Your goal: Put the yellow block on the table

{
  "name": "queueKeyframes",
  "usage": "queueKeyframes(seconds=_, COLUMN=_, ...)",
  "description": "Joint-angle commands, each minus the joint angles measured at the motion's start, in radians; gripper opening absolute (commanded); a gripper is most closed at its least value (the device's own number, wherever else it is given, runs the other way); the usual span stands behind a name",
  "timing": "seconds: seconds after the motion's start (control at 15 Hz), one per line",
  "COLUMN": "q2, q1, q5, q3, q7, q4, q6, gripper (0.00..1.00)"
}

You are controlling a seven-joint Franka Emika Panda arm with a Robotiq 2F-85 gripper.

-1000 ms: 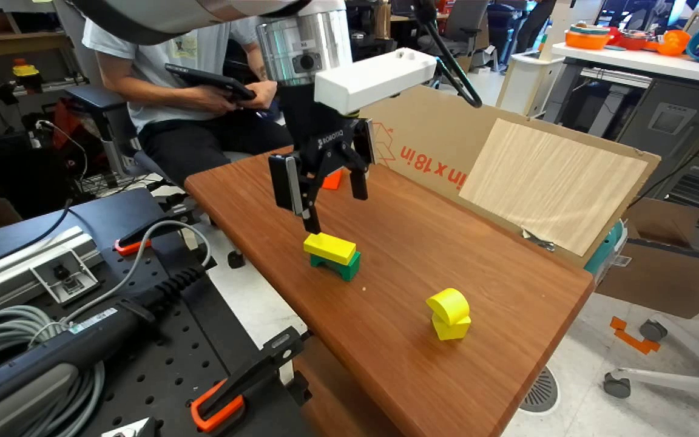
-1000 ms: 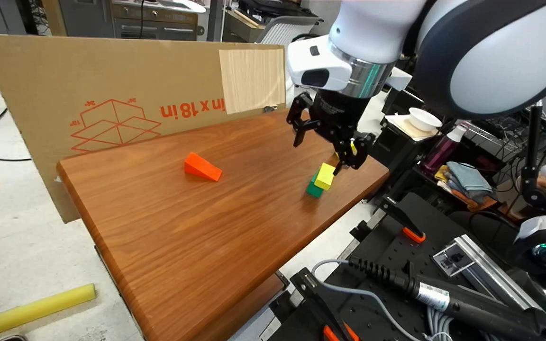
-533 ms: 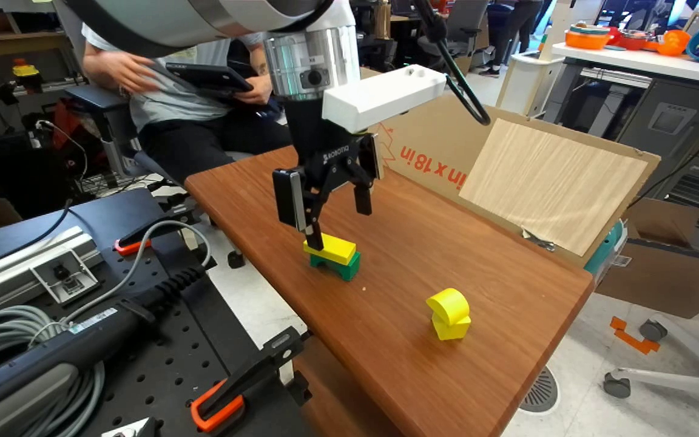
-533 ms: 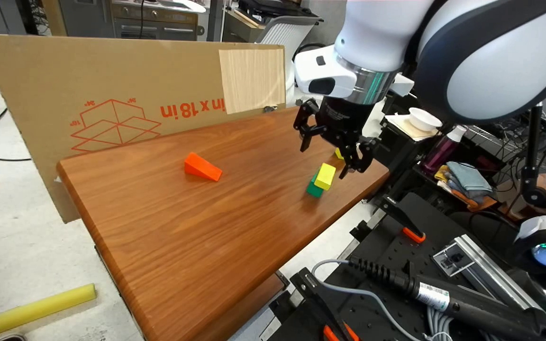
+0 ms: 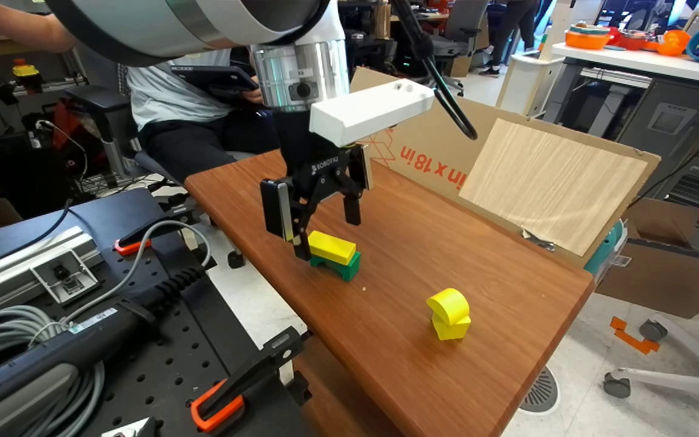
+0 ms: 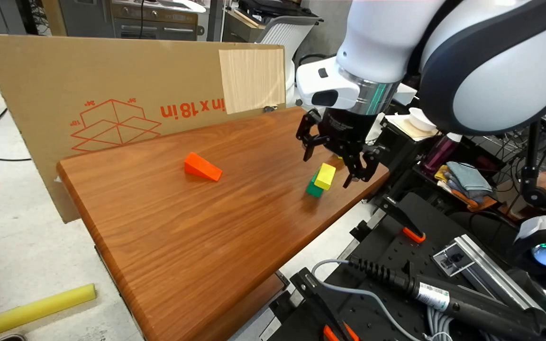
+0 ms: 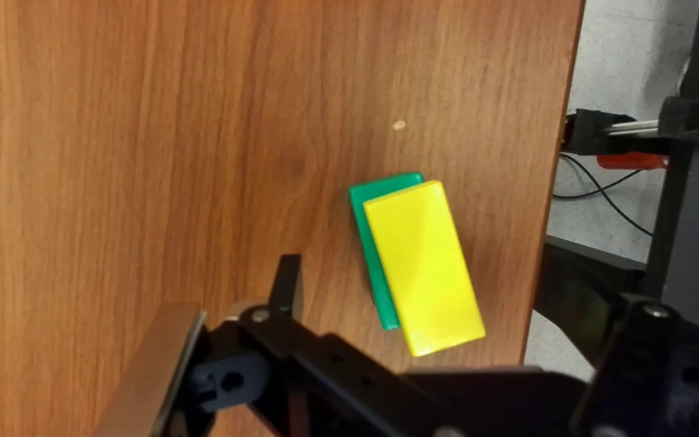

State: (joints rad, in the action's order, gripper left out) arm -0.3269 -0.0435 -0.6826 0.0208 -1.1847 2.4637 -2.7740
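Atop green block (image 5: 351,269), near long edge of table (image 6: 183,237), yellow block (image 7: 425,267) lies flat, off-centre. Claw (image 5: 327,232) spread wide, close to yellow block. Well apart on same table: orange wedge (image 6: 202,166); also curved yellow piece (image 5: 449,304) resting on chunky yellow block (image 5: 451,330).

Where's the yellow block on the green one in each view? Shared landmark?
In an exterior view: yellow block slightly below and left of centre.
In an exterior view: yellow block right of centre.
In the wrist view: yellow block right of and below centre.
Shared landmark: green block under it, partly showing in all three.
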Motion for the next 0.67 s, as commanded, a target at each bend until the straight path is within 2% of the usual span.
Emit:
queueKeyframes(seconds=0.0, q2=0.009, q1=0.004, q5=-0.026, q3=0.011, q7=0.027, q4=0.012, q6=-0.037, gripper=0.89)
queueKeyframes(seconds=0.07, q2=0.009, q1=0.007, q5=-0.028, q3=0.013, q7=0.036, q4=0.010, q6=-0.037, gripper=0.74)
queueKeyframes(seconds=0.6, q2=0.011, q1=0.013, q5=-0.031, q3=0.014, q7=0.069, q4=0.012, q6=-0.026, gripper=0.14)
